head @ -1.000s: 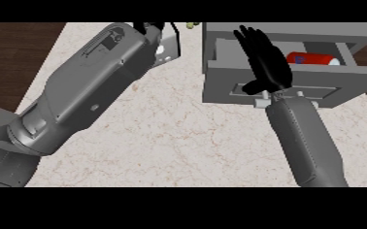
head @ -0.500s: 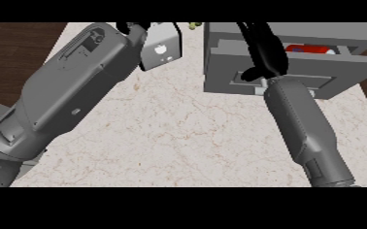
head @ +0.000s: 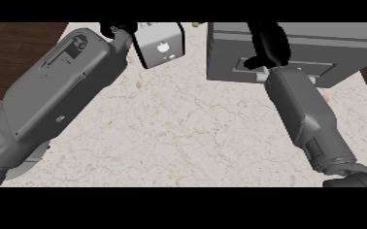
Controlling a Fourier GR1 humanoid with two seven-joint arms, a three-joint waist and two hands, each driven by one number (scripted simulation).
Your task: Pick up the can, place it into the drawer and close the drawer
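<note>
The grey metal drawer box [head: 323, 43] stands at the far right edge of the pale marbled counter [head: 179, 136] and looks shut. The can is not visible, probably inside. The black right hand [head: 269, 43] lies with straight fingers on the stiff sliding front, which is best pushed at its middle. The black left hand [head: 118, 29] is at the far edge; whether it is open or closed I cannot tell.

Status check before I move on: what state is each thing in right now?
Drawer: pushed in, no inside showing.
Can: out of sight.
Right hand: open, fingers straight against the drawer front.
Left hand: at the top edge, mostly hidden.
</note>
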